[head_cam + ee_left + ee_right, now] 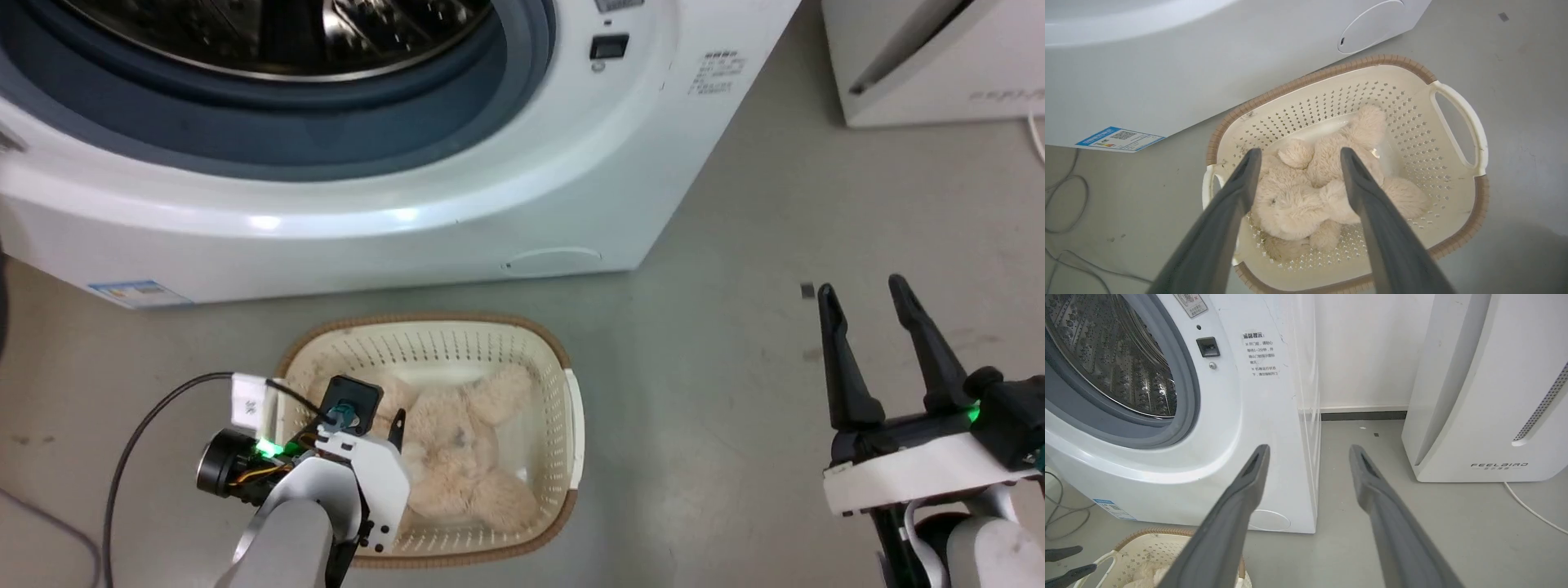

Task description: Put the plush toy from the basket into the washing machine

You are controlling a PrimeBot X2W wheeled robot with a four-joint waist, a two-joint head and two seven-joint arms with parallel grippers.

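Observation:
The cream plush toy [457,457] lies curled in the oval basket [563,359], which stands on the floor just before the washing machine [490,204]. The washer's grey-gasketed port [269,122] is uncovered, with the steel drum [1106,355] showing inside. My left gripper [392,425] hangs open over the basket's left half. In the left wrist view its fingers straddle the plush toy [1306,192] from above, apart from it; left gripper [1300,157], basket [1331,71]. My right gripper [865,298] stands open and empty over bare floor to the right; right gripper [1309,451].
A white slanted-front appliance [1486,396] stands to the right of the washer, with a white cord [1531,510] trailing from it. Dark cables [1069,204] lie on the floor left of the basket. Grey floor [718,392] spreads between the basket and my right gripper.

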